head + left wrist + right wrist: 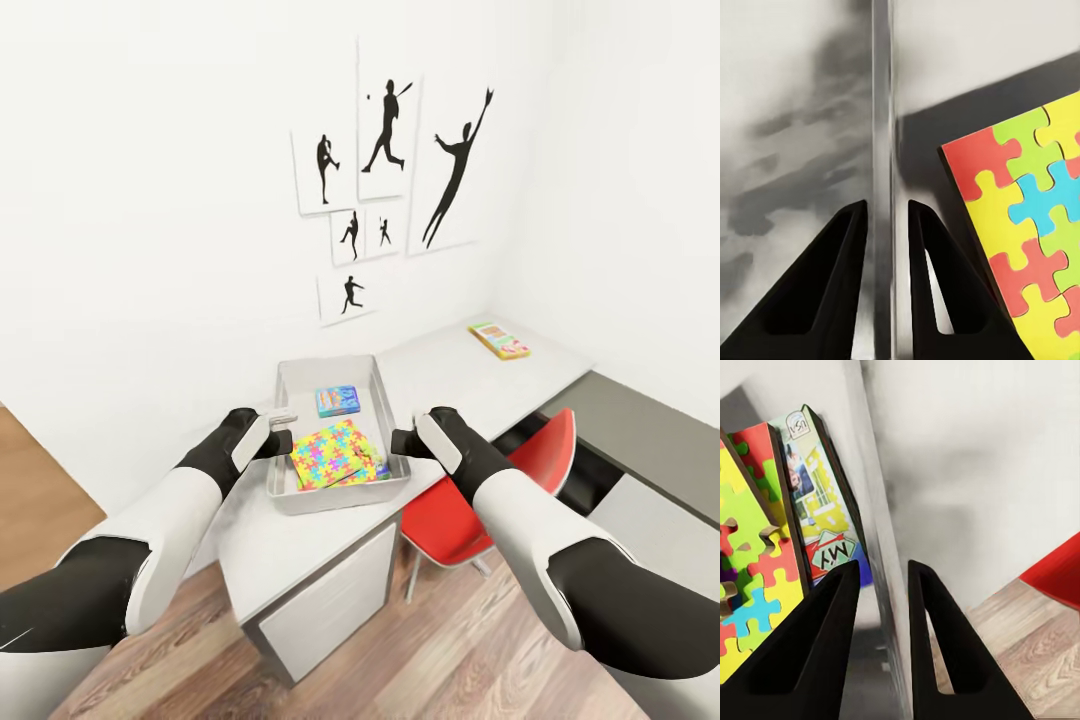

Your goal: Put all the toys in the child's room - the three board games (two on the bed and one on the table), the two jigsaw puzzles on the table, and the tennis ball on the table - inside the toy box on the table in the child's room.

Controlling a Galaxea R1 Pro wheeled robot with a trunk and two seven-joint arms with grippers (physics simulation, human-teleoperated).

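Both grippers pinch opposite walls of the toy box point(330, 375): left gripper point(284, 418) narrow on the 9 o'clock wall, right gripper point(400, 443) narrow on the 3 o'clock wall, each rim running between the fingers in the wrist views. Box sits at the table point(450, 365) edge, long axis 12 to 6, holding a jigsaw puzzle point(332, 452) and a blue board game point(337, 401). The Skip-Bo board game point(498, 340) lies well apart at 2 o'clock, nearer the right arm.

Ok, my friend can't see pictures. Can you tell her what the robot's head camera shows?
Two robot grippers, left and right, clamp opposite walls of a grey toy box on a white table. Inside lie a colourful jigsaw puzzle and a blue board game. Another board game lies farther along the table.
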